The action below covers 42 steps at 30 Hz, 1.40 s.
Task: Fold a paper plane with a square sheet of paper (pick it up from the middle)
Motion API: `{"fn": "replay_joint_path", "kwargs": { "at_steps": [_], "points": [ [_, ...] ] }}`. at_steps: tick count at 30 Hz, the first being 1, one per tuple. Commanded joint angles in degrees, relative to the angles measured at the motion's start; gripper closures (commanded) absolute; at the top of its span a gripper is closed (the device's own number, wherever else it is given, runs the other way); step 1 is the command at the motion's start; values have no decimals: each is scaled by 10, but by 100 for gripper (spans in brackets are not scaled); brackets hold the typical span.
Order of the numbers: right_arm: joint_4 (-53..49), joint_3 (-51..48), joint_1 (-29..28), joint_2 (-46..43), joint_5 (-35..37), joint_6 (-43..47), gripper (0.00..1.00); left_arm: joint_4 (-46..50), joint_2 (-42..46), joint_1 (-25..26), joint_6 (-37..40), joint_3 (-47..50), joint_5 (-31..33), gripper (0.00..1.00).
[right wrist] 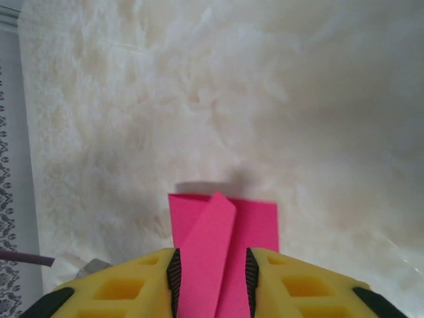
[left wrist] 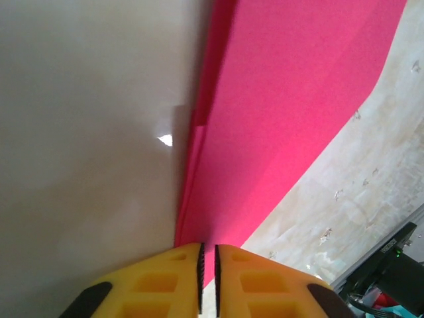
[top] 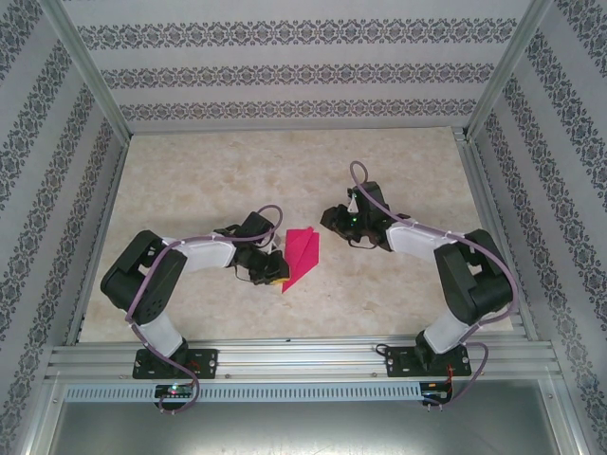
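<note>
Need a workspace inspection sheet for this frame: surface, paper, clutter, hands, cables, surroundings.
Surface: beige marbled tabletop.
Job's things: folded pink paper, a pointed wedge lying between the two hands.
Clutter: nothing seen.
Hands: left hand, jaws nearly together at the paper's edge, grip unclear; right hand, jaws apart, paper showing between them.
Cables: purple cables looped along both arms, off the paper.
Surroundings: patterned walls, aluminium frame.
</note>
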<state>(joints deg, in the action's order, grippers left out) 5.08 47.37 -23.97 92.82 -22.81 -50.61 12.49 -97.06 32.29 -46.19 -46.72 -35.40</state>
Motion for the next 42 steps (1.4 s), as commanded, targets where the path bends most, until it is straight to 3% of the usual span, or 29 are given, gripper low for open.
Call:
{"fn": "replay_joint_path", "kwargs": {
  "at_steps": [1,7,19,26,42],
  "points": [
    [-22,-33,-17,-25,-13,-20,62,39,40,8,-12,-18,36,78],
    [-37,-38,-57,-22,-4,-42,58,138,76,-2,50,-60,160,70],
    [-29,-44,-96,6,25,-82,53,139,0,-26,107,-120,136,61],
    [-35,-43,-99,21,22,-83,49,137,-35,-28,114,-138,137,60],
    [12,-47,-103,55,0,-98,52,135,-80,-27,124,-147,114,61]
  ]
}}
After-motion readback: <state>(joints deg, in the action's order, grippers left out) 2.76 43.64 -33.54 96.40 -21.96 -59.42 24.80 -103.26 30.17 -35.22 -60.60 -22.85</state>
